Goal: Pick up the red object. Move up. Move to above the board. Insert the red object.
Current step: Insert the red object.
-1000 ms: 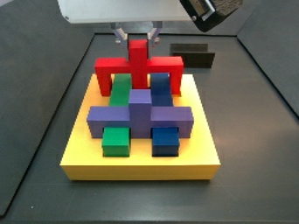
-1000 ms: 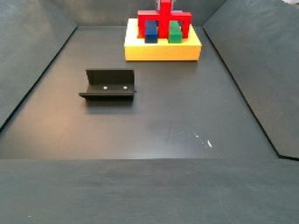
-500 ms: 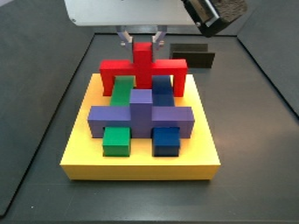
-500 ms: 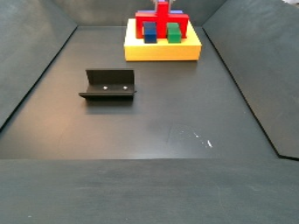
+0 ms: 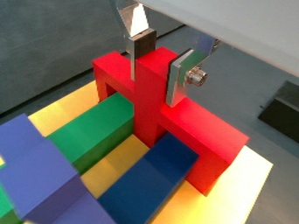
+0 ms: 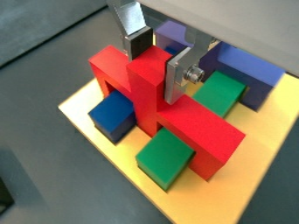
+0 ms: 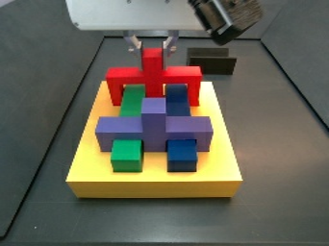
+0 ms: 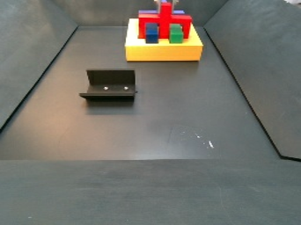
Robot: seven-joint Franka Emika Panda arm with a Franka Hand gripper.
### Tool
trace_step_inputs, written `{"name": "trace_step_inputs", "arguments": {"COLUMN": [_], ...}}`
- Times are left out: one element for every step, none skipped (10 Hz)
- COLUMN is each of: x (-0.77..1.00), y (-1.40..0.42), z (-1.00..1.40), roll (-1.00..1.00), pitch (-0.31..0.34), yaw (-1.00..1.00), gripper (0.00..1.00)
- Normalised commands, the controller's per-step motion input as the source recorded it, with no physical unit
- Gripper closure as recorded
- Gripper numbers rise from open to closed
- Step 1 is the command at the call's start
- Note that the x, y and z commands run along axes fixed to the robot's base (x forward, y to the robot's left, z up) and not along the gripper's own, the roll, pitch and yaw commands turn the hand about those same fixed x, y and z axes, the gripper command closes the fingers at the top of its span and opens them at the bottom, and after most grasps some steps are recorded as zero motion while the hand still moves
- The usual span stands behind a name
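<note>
The red object [image 7: 154, 73] is a flat bar with an upright post. It stands at the far end of the yellow board [image 7: 154, 183], straddling a green block [image 5: 82, 131] and a blue block [image 5: 158, 175]. It shows in both wrist views [image 6: 193, 127] and small in a side view [image 8: 165, 15]. My gripper [image 5: 160, 66] hangs straight above it. Its two fingers sit flush against either side of the post, also in a wrist view [image 6: 158, 59] and a side view [image 7: 152, 43].
A purple cross-shaped block [image 7: 154, 125] stands in the board's near half, across the same long green and blue blocks. The fixture [image 8: 109, 85] stands on the dark floor away from the board. Dark walls enclose the floor.
The gripper and the red object have sunk a little towards the board. The fingers still flank the post. Nothing else has moved.
</note>
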Motion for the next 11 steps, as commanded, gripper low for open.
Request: {"name": "trace_step_inputs", "arguments": {"x": [-0.3, -0.12, 0.0, 0.0, 0.0, 0.0, 0.11, 0.15, 0.31, 0.1, 0.0], "y": [0.01, 0.0, 0.0, 0.0, 0.0, 0.0, -0.02, -0.07, -0.17, -0.07, 0.0], "z": [-0.21, -0.27, -0.37, -0.66, -0.78, -0.63, -0.6, -0.58, -0.63, -0.27, 0.0], "roll": [0.09, 0.1, 0.15, 0.25, 0.17, 0.14, 0.17, 0.24, 0.29, 0.19, 0.0], "pitch": [-0.043, -0.037, 0.0, -0.057, -0.096, -0.079, -0.029, 0.0, 0.053, 0.041, 0.0], "yaw": [0.0, 0.0, 0.0, 0.0, 0.0, 0.0, 0.0, 0.0, 0.0, 0.0, 0.0], "gripper": [1.0, 1.0, 1.0, 1.0, 1.0, 1.0, 1.0, 1.0, 1.0, 1.0, 1.0]}}
